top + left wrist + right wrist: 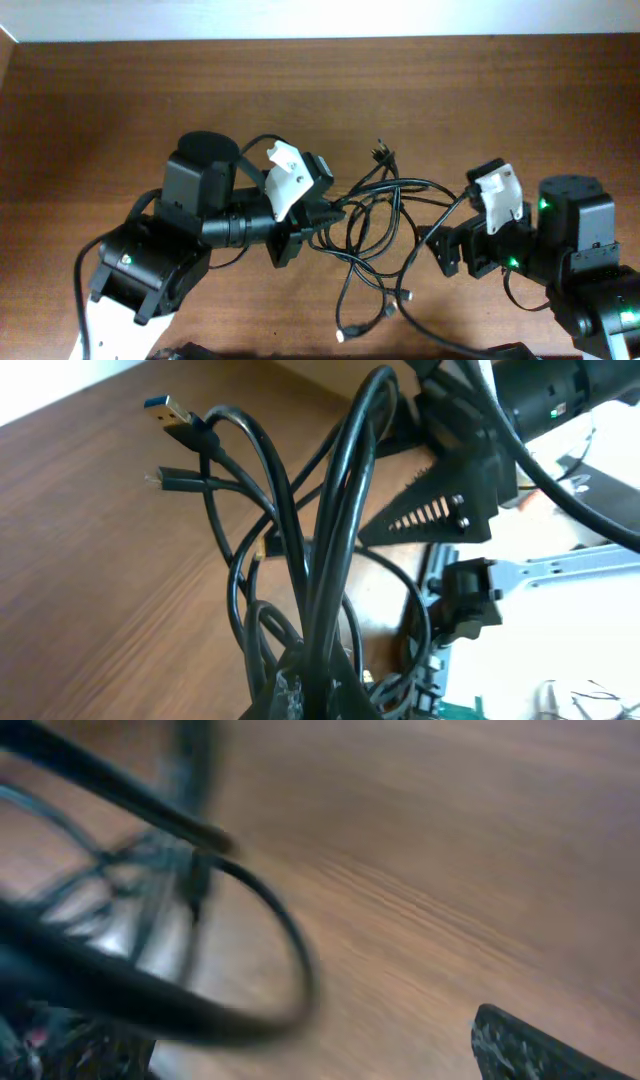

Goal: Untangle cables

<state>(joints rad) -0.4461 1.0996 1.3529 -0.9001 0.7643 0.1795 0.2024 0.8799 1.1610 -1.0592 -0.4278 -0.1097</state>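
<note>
A tangle of thin black cables (385,215) hangs from my left gripper above the middle of the brown table (120,100), with plug ends to the far side (380,152) and the near side (343,335). My left gripper (312,222) is shut on a bundle of the cables at the tangle's left edge. In the left wrist view the cables (335,530) rise out of the jaws (320,695), and a blue USB plug (165,410) sticks out at the top left. My right gripper (442,245) is at the tangle's right edge. In the blurred right wrist view its jaws (280,1045) are wide open, with a cable loop (285,935) between them.
The right arm's gripper and mount (450,480) show close behind the cables in the left wrist view. Both arm bodies, left (170,250) and right (580,250), stand at the near side. A white wall edge (320,18) runs along the far side of the table.
</note>
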